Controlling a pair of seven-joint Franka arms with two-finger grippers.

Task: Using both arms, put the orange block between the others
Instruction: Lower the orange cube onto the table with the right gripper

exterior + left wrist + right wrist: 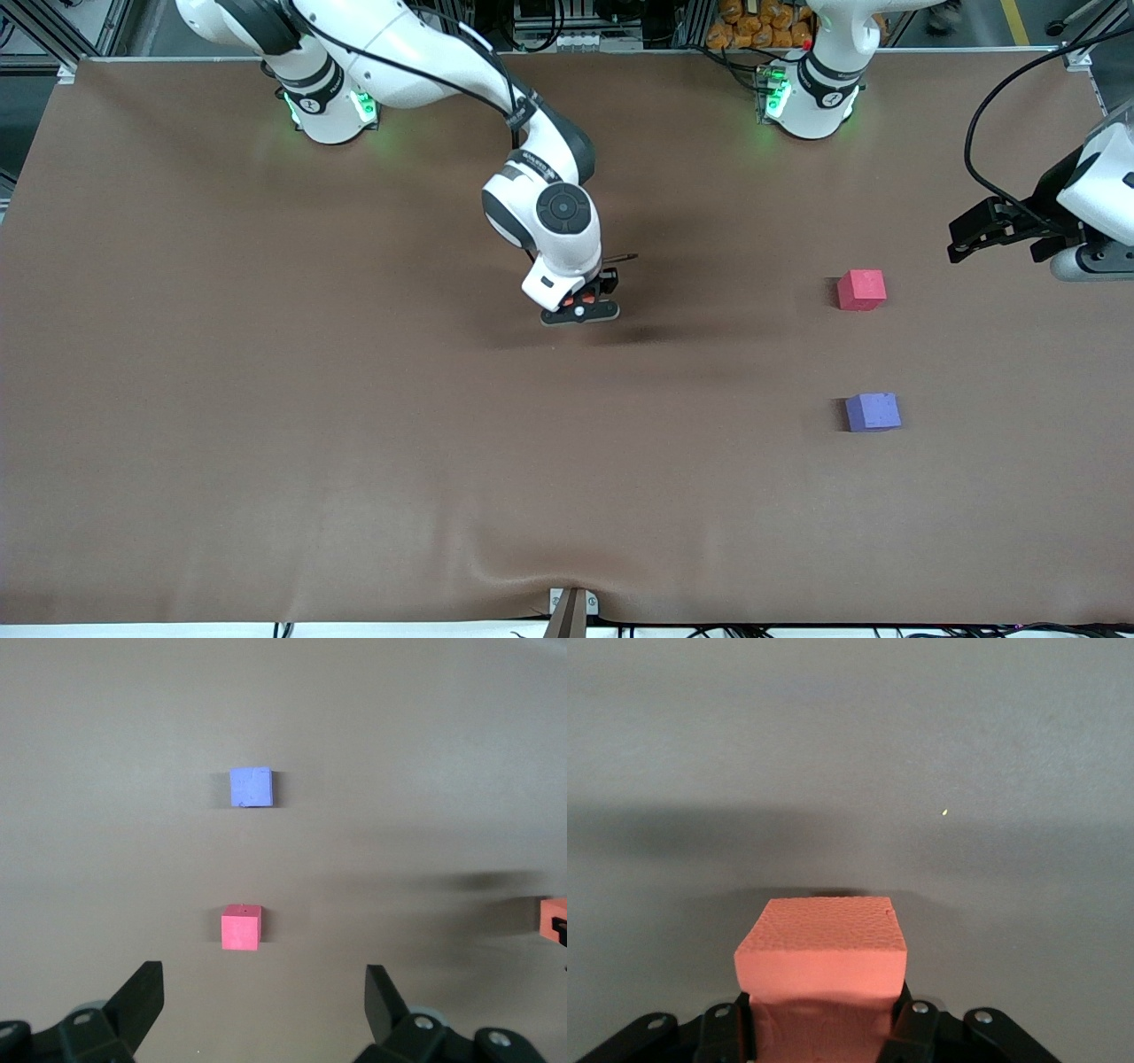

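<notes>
Orange block, hidden in front view, sits pinched in right pincer; left pincer spread.

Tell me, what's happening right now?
Right gripper shut on orange block, mid-table. Left gripper open, waiting. Gap between pinkish-red cube and purple cube unobstructed.

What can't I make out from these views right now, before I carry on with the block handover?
- Orange block: in the front view the right gripper and its wrist hide almost all of it; it is clear of the table.
- Left wrist view: the orange block is cut off by the picture's edge.
- Left gripper: the front view's edge cuts off its arm.
</notes>
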